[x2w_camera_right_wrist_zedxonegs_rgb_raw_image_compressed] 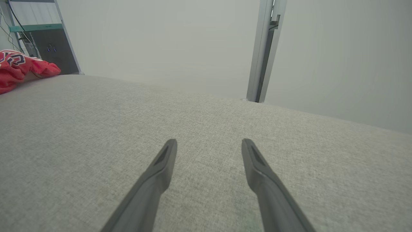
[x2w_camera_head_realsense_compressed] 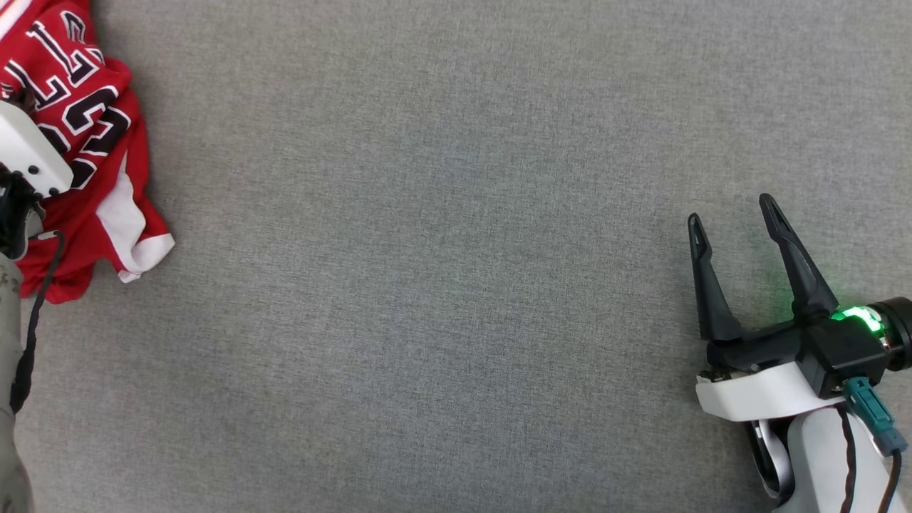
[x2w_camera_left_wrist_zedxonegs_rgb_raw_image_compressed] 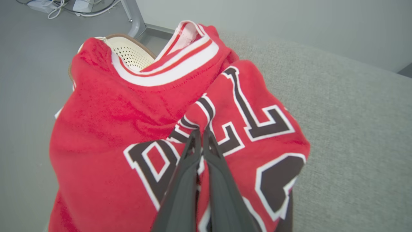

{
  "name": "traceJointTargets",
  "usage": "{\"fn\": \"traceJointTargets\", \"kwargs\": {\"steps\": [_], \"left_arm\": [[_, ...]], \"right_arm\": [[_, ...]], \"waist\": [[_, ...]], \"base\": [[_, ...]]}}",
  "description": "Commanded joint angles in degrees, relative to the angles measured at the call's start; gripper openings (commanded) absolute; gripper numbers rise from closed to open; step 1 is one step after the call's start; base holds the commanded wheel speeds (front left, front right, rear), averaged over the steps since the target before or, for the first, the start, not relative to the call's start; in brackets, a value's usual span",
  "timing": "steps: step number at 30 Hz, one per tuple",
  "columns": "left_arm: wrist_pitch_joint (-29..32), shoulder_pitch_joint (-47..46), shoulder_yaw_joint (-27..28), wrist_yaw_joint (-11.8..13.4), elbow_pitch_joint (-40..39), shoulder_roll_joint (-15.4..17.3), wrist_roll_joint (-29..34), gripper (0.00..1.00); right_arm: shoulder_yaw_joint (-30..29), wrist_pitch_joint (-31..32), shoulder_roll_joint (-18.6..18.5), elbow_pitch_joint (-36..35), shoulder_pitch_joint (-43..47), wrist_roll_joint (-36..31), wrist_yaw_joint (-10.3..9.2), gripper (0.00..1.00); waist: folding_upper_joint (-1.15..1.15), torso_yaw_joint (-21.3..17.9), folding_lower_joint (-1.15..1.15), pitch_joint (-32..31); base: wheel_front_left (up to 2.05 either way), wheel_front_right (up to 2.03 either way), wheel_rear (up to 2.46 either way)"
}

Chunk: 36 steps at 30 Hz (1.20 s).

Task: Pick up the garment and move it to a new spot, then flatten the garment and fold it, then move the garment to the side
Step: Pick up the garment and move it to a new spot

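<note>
While the head view places the red jersey (x2w_camera_head_realsense_compressed: 132,153) on the grey surface (x2w_camera_head_realsense_compressed: 456,285), the left wrist view resolves the left gripper (x2w_camera_left_wrist_zedxonegs_rgb_raw_image_compressed: 201,134) clamped on it; right gripper (x2w_camera_head_realsense_compressed: 730,209) agape.

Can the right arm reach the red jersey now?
Probably not without a long reach: nothing blocks the open right claw, but the jersey lies at the table's far left, pinched by the shut left claw.
</note>
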Motion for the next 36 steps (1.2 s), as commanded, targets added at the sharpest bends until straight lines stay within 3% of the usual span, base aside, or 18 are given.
{"fn": "traceJointTargets", "kwargs": {"steps": [1,9,19,27,36], "left_arm": [[-1.57,0.79,-0.65,-0.09,-1.28,-0.14,-0.84,0.0],[-13.05,6.43,-8.58,-0.12,-12.97,1.14,-9.0,0.0],[-20.72,9.92,-17.89,-0.14,-29.26,7.14,-16.18,0.0],[-20.59,12.21,-20.62,-0.14,-42.41,7.8,-18.49,0.0],[-15.96,15.8,-23.38,2.22,-56.81,4.52,-20.18,0.0]], "right_arm": [[-0.24,0.08,0.0,1.02,-0.19,0.33,-0.13,1.0],[-0.52,0.03,1.03,2.07,1.8,1.66,-0.13,1.0],[-0.39,0.02,1.51,2.65,4.98,6.22,-0.13,1.0],[0.81,0.02,1.5,2.4,6.05,10.2,-0.13,1.0],[1.18,0.02,1.53,2.01,6.54,13.07,-0.12,1.0]], "waist": [[0.0,-0.04,0.0,-1.01],[0.0,-0.14,0.0,-7.76],[0.0,-1.57,0.0,-16.46],[0.0,-6.12,0.0,-20.42],[0.0,-15.87,0.0,-21.54]], "base": [[0.0,0.0,0.0],[0.0,0.0,0.0],[0.0,0.0,0.0],[0.0,0.0,0.0],[0.0,0.0,0.0]]}}
